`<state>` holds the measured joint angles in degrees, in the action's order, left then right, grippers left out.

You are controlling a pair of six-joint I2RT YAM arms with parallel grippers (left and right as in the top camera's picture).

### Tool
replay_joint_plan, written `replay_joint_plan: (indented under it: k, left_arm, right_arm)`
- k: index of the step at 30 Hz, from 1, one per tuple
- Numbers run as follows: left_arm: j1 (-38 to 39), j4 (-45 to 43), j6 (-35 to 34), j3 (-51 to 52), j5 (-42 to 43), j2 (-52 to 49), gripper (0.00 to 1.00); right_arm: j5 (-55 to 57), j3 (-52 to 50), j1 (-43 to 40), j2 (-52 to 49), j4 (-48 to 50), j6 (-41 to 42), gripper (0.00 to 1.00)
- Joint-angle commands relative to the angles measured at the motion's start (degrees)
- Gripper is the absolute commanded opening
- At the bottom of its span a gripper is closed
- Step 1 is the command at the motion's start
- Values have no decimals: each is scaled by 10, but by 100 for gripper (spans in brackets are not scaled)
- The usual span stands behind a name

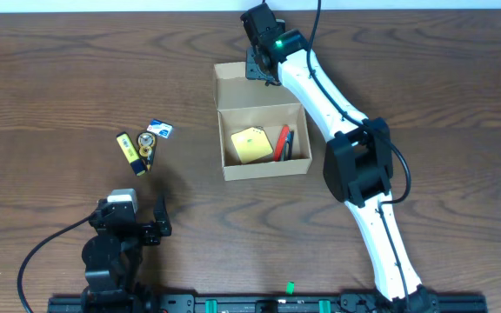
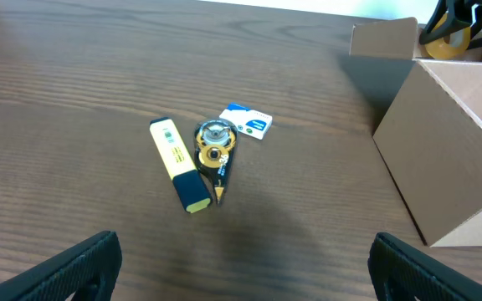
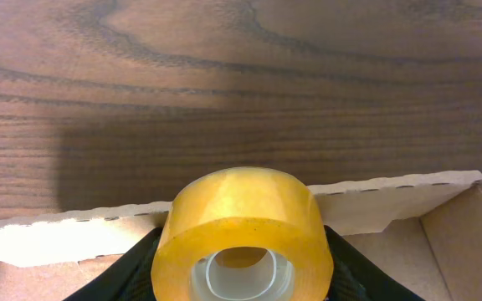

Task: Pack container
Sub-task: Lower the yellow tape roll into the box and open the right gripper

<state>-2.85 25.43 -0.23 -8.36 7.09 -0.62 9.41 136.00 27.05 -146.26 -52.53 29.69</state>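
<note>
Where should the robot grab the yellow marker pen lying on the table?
Come straight down from above and pinch the yellow highlighter across its narrow sides, since it lies flat and long. Grip near the labelled end, away from the cap. There the round tape dispenser beside it probably leaves the most room for a finger.

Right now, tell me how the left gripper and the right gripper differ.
The left gripper is open and empty; the right gripper is shut on a roll of tape. The left gripper faces the highlighter lying out on the wood; the right gripper is over the far edge of the open flap of the cardboard box. Both have black fingers.
</note>
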Motion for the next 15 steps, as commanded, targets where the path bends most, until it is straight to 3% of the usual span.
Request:
replay_joint_plan:
  k: [1, 15]
  left_arm:
    - [0, 0, -4, 11, 0, 4, 95]
    - [0, 0, -4, 10, 0, 4, 95]
  right_arm:
    - [2, 1, 0, 26, 5, 0, 35]
    - [-22, 1, 31, 162, -76, -13, 33]
